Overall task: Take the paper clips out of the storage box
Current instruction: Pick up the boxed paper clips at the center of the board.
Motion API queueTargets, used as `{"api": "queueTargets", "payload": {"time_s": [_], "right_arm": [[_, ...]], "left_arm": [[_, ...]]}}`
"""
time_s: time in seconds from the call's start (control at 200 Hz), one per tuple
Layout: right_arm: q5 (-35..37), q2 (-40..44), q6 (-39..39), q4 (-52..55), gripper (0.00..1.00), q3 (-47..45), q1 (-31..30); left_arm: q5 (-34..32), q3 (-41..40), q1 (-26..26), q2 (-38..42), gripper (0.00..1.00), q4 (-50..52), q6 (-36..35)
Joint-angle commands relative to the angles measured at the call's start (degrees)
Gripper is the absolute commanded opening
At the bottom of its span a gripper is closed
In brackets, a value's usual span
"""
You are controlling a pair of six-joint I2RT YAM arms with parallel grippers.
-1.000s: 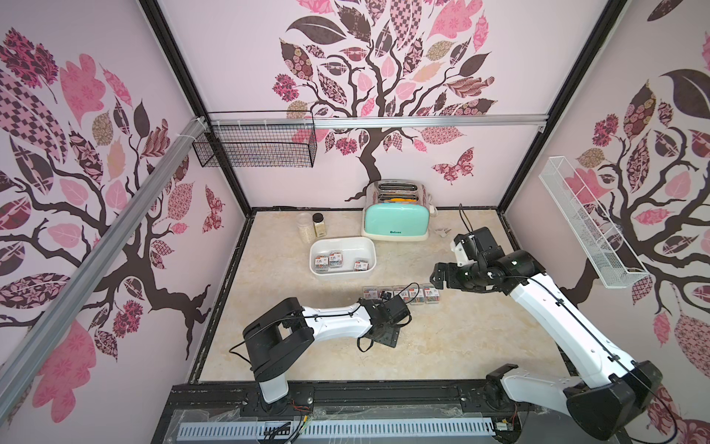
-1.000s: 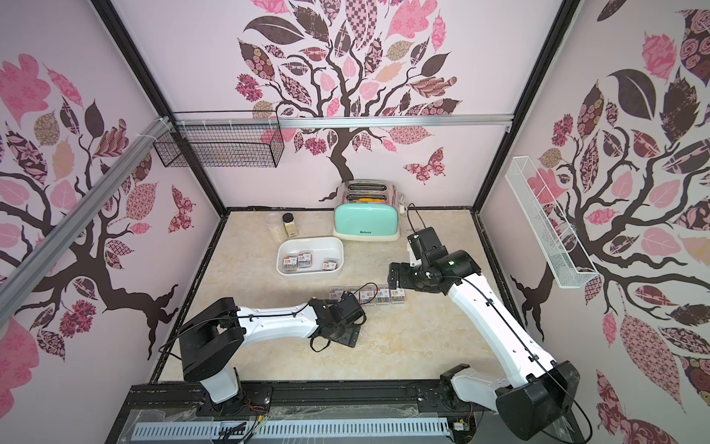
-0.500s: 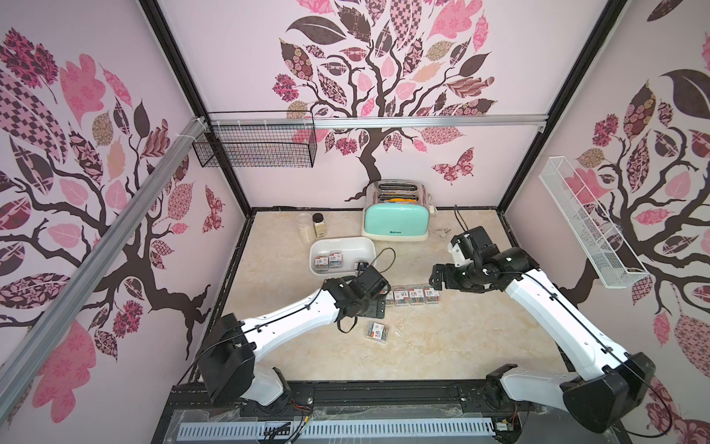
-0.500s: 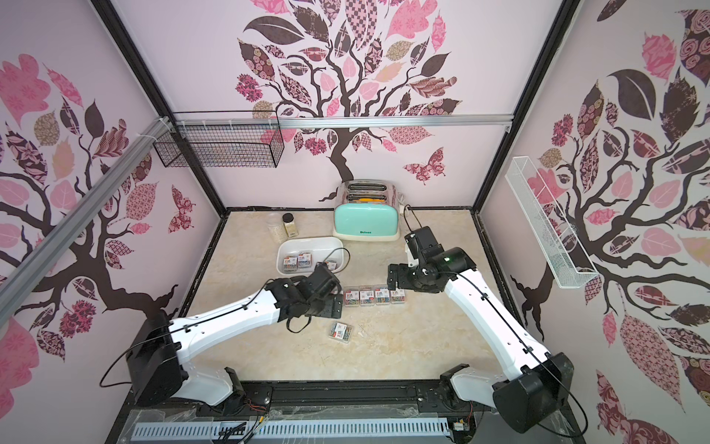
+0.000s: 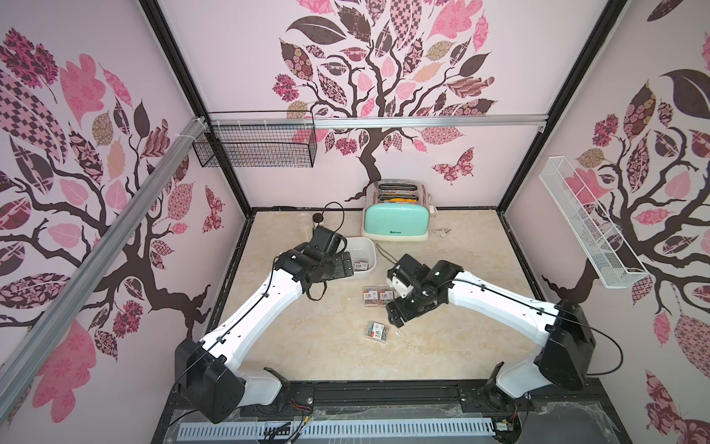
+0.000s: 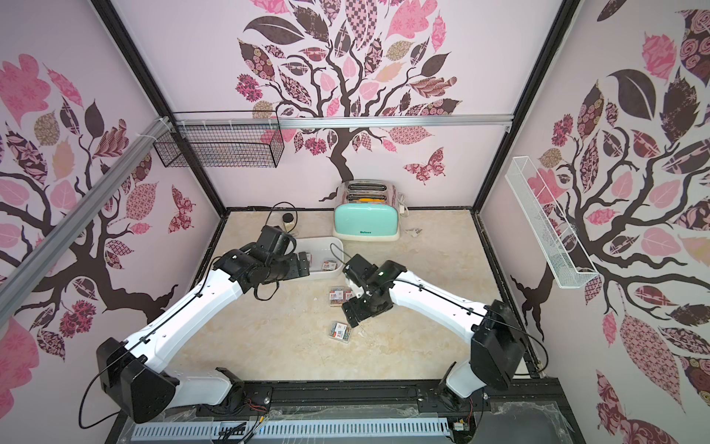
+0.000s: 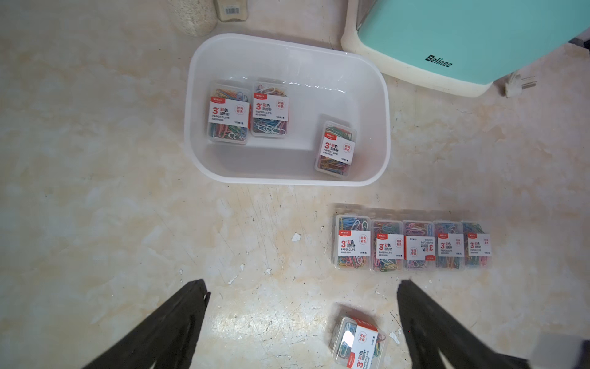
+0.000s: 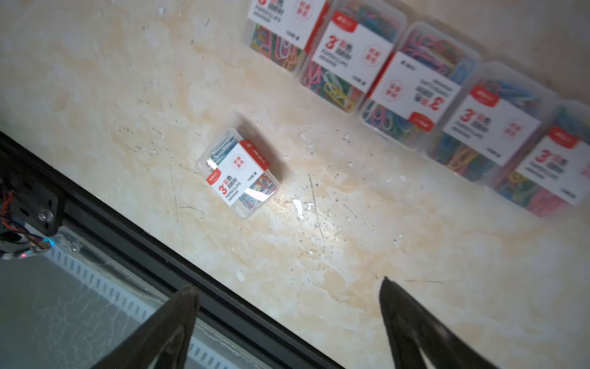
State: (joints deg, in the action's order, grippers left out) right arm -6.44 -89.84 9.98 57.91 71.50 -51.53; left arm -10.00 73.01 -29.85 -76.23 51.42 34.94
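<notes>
Three cases of paper clips (image 7: 270, 108) are seen in the storage box (image 7: 274, 159), six outside it (five in a row). The left gripper (image 7: 302, 284) and right gripper (image 8: 286, 284) are held spread, empty.

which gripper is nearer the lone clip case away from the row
Right. The right gripper hangs just beside the lone case; the left gripper is over at the storage box.
</notes>
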Motion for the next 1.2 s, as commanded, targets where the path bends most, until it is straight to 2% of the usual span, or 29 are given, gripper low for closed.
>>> {"api": "queueTargets", "payload": {"time_s": [0.0,0.125,0.445,0.72,0.875,0.99,1.075,1.195], "right_arm": [[2.55,-4.64,-3.63,-2.84,0.93,2.24,-3.48],[3.36,-8.55,-5.67,-4.90,0.96,3.11,-5.09],[6.43,-16.66,-10.01,-8.49,0.97,6.60,-7.35],[6.14,-19.07,-10.94,-9.53,0.95,5.63,-8.05],[6.64,-20.66,-10.60,-10.61,0.92,4.87,-8.31],[6.78,-21.42,-10.59,-10.23,0.85,4.90,-8.32],[6.87,-21.52,-10.42,-10.36,0.84,3.95,-8.33],[6.82,-20.64,-10.07,-10.82,0.77,2.56,-8.32]], "left_arm": [[1.20,0.31,0.50,2.89,0.98,0.59,-0.99],[1.76,-1.33,0.62,4.00,0.98,1.21,-0.43],[2.41,-4.23,1.30,6.80,0.98,1.41,-0.07],[1.53,-4.82,3.24,8.71,0.98,1.61,0.02],[-0.18,-5.38,3.50,9.55,0.98,1.68,0.89],[-0.34,-5.94,3.58,10.22,0.98,1.23,0.97],[-0.29,-6.02,3.76,10.09,0.98,1.33,1.02],[-0.25,-6.40,3.97,10.14,0.98,1.07,1.10]]}}
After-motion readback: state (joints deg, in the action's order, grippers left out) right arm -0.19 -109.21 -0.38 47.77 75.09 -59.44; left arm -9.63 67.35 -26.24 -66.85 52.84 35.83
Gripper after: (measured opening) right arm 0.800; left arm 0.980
